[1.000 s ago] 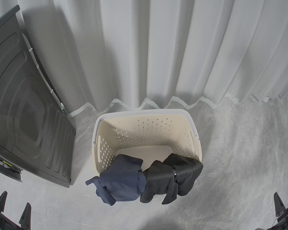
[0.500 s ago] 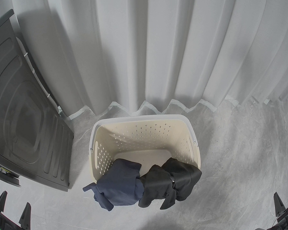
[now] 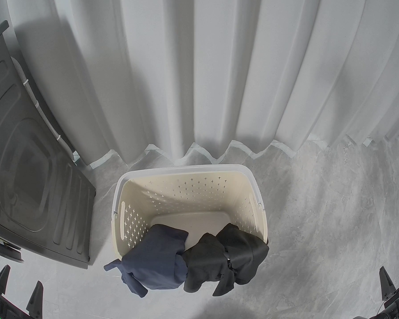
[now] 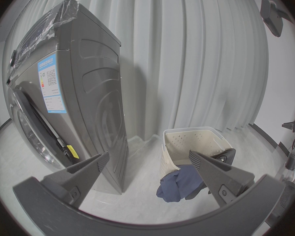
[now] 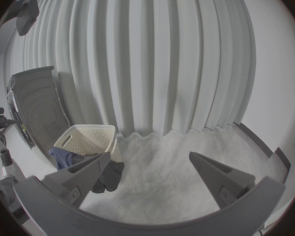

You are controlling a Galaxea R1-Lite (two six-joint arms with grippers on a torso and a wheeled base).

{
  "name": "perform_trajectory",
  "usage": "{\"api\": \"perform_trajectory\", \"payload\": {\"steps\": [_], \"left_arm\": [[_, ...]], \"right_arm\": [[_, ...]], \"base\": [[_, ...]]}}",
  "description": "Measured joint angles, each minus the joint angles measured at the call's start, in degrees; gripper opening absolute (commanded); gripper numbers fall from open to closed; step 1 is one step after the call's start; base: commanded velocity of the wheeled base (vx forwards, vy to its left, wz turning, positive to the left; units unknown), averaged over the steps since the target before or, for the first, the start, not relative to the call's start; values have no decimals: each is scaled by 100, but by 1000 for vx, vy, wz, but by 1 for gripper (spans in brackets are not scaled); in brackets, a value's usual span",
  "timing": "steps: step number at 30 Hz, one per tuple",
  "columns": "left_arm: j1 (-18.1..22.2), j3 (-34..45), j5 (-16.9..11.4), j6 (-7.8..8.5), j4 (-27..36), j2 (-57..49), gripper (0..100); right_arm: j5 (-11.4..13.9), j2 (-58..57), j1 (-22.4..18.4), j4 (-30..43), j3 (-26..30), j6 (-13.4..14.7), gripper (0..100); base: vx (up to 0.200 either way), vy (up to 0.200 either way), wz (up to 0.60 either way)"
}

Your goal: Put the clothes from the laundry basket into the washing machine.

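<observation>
Head view shifted: I moved, the laundry basket [image 3: 181, 170] didn't. Navy garment [image 3: 153, 262] and black garment [image 3: 228, 255] hang untouched over its rim. Left claw [image 3: 21, 276] and right claw [image 3: 395, 261] spread wide, empty.

a laundry basket [image 3: 186, 169] is set on the grey marbled floor [image 3: 341, 227]; the washing machine [image 3: 31, 187] is stood near it.

A laundry basket [image 3: 188, 169] on the floor [image 3: 332, 209] beside the washing machine [image 3: 26, 187].
The basket stood before the curtain [image 3: 208, 67], with the machine to its left, near but apart. The left garment [image 3: 153, 262] and the right garment [image 3: 228, 255] hung over its near rim, touching each other and partly outside it.
</observation>
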Motion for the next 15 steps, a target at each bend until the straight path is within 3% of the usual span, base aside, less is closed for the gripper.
{"api": "perform_trajectory", "payload": {"steps": [5, 11, 15], "left_arm": [[0, 0, 0, 0, -2, 0, 100], [-2, 0, 0, -2, 5, 0, 100], [-2, 0, 0, 0, 5, 0, 100]], "right_arm": [[0, 0, 2, -2, 0, -1, 100], [2, 0, 0, 0, 0, -1, 100], [0, 0, 0, -2, 0, 0, 100]], "base": [[0, 0, 0], [200, 0, 0], [0, 0, 0]]}}
